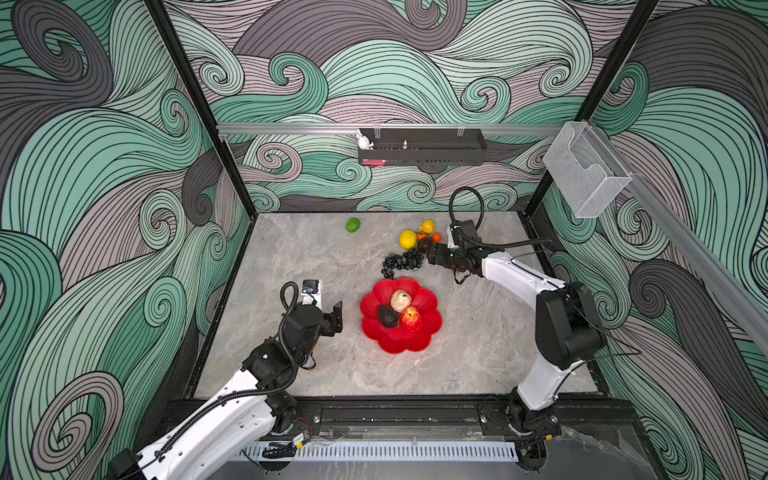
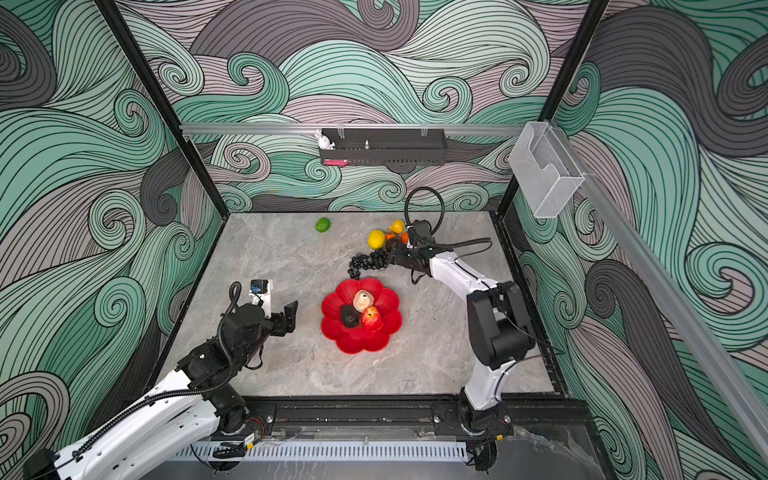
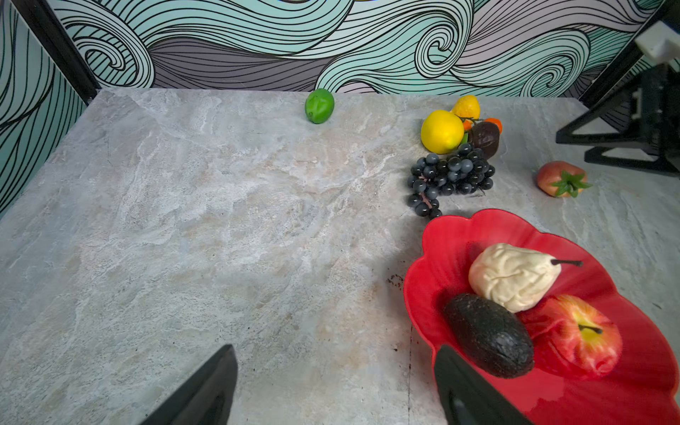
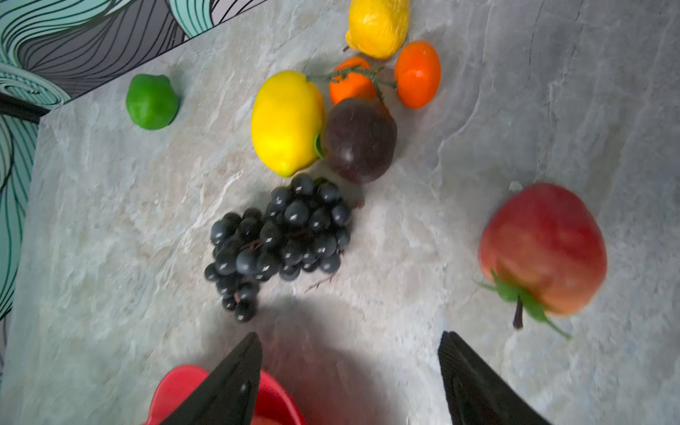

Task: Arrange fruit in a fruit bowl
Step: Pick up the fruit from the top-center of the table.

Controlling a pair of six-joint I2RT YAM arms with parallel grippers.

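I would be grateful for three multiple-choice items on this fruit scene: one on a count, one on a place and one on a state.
1. How many fruits lie in the fruit bowl?
A. two
B. three
C. five

2. Where is the lime?
A. alone near the far edge of the table
B. in the fruit bowl
C. lifted off the table

3. How do the jaws of the right gripper stand?
A. shut on the lime
B. shut on the fruit bowl's rim
C. apart, with nothing between them

Answers:
1 B, as only the pear, the avocado and the apple lie in it.
2 A, as both top views show it by itself on the table.
3 C, as the right wrist view shows only bare table between them.
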